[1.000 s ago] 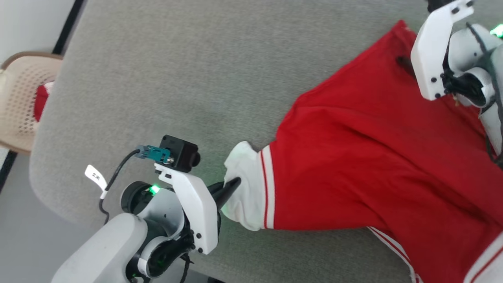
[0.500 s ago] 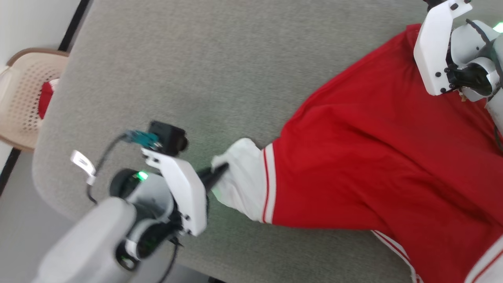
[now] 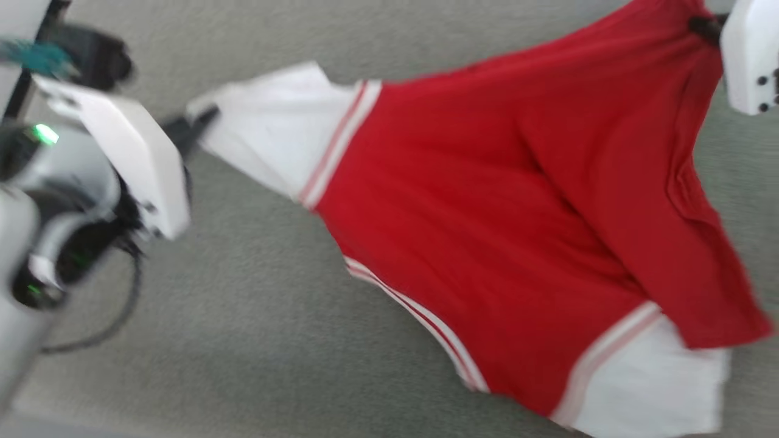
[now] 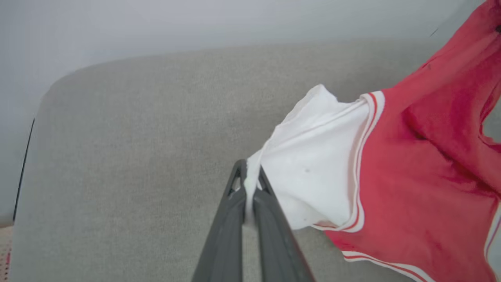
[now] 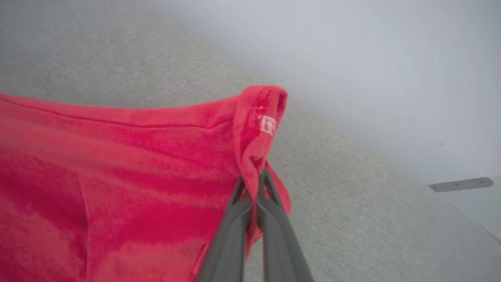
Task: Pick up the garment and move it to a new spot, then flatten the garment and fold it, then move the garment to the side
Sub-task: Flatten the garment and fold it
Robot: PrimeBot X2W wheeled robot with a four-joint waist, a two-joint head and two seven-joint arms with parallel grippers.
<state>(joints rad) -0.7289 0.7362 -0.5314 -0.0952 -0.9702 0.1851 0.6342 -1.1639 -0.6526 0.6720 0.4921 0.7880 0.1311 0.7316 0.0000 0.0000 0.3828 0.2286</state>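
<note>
The garment [image 3: 487,213] is being held spread over the worktop [image 3: 243,316]: its white sleeve [image 4: 313,176] is being gripped by the left pincer [image 4: 247,178], its red edge [image 5: 258,117] by the right pincer [image 5: 255,180].

The garment [image 3: 487,201] blocks the middle; grey surface [image 3: 243,328] at lower left lies open.

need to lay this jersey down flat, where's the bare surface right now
Bare grey surface spreads between the left claw and the striped edge of the garment. Another strip lies above the white sleeve. The right side is crowded, covered by cloth.
</note>
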